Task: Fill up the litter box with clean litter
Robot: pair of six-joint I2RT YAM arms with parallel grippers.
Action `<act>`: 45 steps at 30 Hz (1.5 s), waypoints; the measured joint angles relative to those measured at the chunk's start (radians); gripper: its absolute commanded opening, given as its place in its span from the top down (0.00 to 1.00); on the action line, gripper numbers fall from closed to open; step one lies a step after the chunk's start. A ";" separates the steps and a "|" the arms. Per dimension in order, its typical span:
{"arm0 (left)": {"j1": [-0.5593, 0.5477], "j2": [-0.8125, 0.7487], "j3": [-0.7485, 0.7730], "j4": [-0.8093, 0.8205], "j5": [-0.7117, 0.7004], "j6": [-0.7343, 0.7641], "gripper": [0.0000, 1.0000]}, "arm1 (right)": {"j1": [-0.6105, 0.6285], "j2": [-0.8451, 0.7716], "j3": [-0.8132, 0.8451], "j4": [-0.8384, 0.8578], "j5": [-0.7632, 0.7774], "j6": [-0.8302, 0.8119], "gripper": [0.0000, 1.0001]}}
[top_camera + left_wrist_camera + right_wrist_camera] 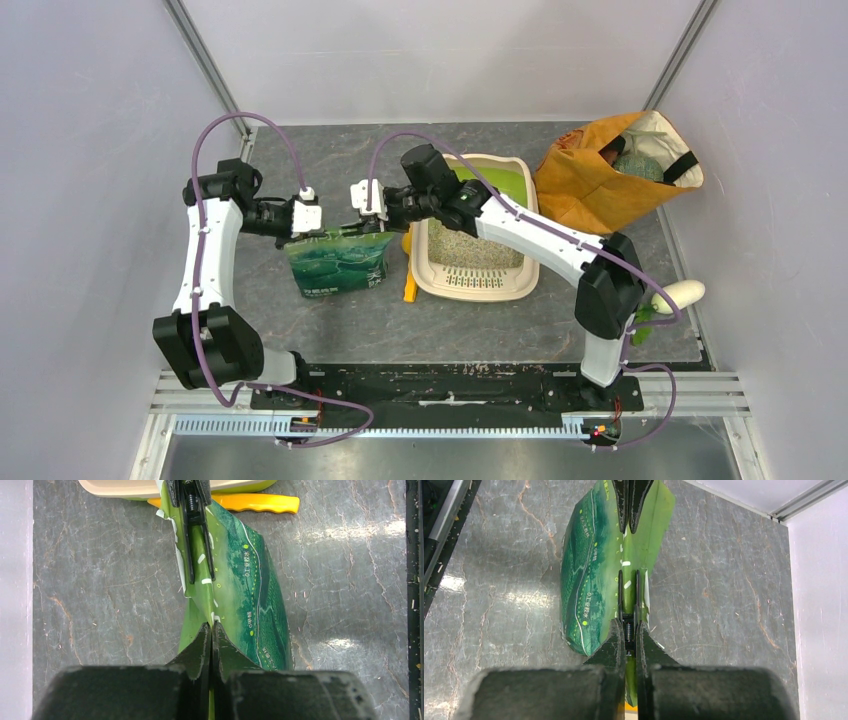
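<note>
The litter box (428, 262) stands at mid-table, with a beige rim, green inside and a slotted grate at its near end. Pale clean litter (465, 245) lies in it. A green printed bag (338, 265) stands upright just left of the box. My left gripper (211, 626) is shut on the bag's (250, 595) folded top edge. My right gripper (630, 625) is shut on a black spring clip (628, 605) whose jaws stand open around the same top edge of the bag (589, 580). The two grippers face each other along the fold. The clip (192, 530) also shows in the left wrist view.
An orange fabric bag (590, 185) sits open at the back right, next to the box. A yellow scoop (409, 285) lies between bag and box; its handle (255, 502) shows by the box rim (125, 487). A white and green object (680, 295) lies at the right edge.
</note>
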 measured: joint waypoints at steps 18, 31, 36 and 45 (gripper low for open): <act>0.000 0.002 0.000 -0.012 0.001 0.042 0.98 | -0.071 0.002 -0.083 0.138 -0.181 0.050 1.00; 0.000 0.003 0.000 -0.029 0.000 0.063 0.98 | -0.083 0.023 -0.087 0.145 -0.235 0.015 1.00; 0.000 0.004 -0.003 -0.034 -0.006 0.076 0.98 | -0.085 0.040 -0.085 0.145 -0.255 0.004 1.00; 0.000 0.004 -0.006 -0.037 -0.008 0.088 0.98 | -0.095 0.064 -0.080 0.161 -0.282 0.010 1.00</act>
